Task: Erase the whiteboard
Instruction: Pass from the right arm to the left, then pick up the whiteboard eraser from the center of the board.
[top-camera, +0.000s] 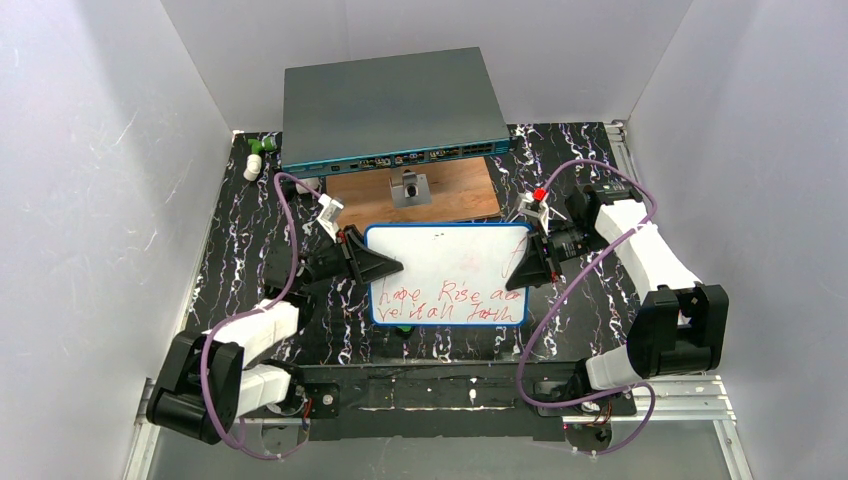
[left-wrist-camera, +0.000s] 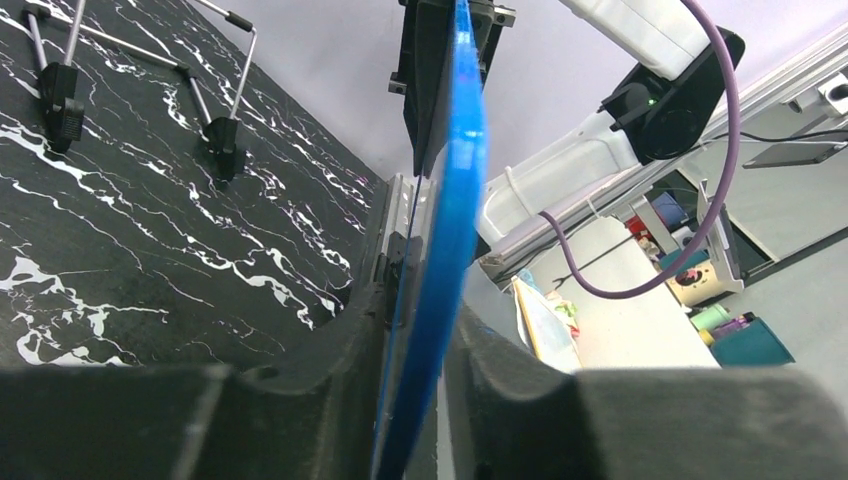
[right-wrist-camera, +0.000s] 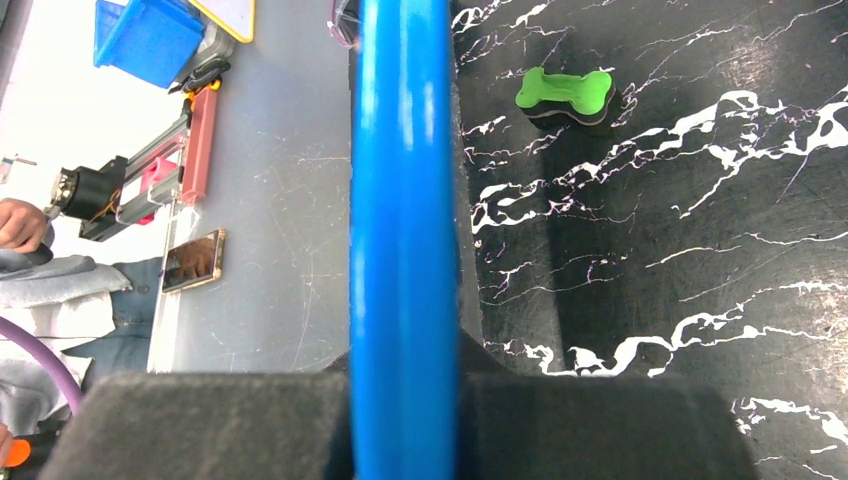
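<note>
The whiteboard (top-camera: 450, 270) has a thin blue frame and red handwriting across its lower half. It is held off the black marbled table between my two arms. My left gripper (top-camera: 385, 265) is at its left edge. In the left wrist view the blue frame (left-wrist-camera: 450, 200) runs between the fingers (left-wrist-camera: 330, 350), with a narrow gap on one side, so the left gripper (left-wrist-camera: 420, 330) stands slightly open around it. My right gripper (top-camera: 520, 268) is at the right edge. In the right wrist view the right gripper (right-wrist-camera: 405, 370) is shut on the frame (right-wrist-camera: 400, 200). A green bone-shaped eraser (right-wrist-camera: 565, 97) lies on the table beneath the board.
A grey-teal network switch (top-camera: 390, 110) stands at the back, with a brown wooden board (top-camera: 410, 195) in front of it. Small green and white items (top-camera: 258, 155) lie at the back left. Wire stand legs (left-wrist-camera: 215, 130) rest on the table (left-wrist-camera: 120, 250).
</note>
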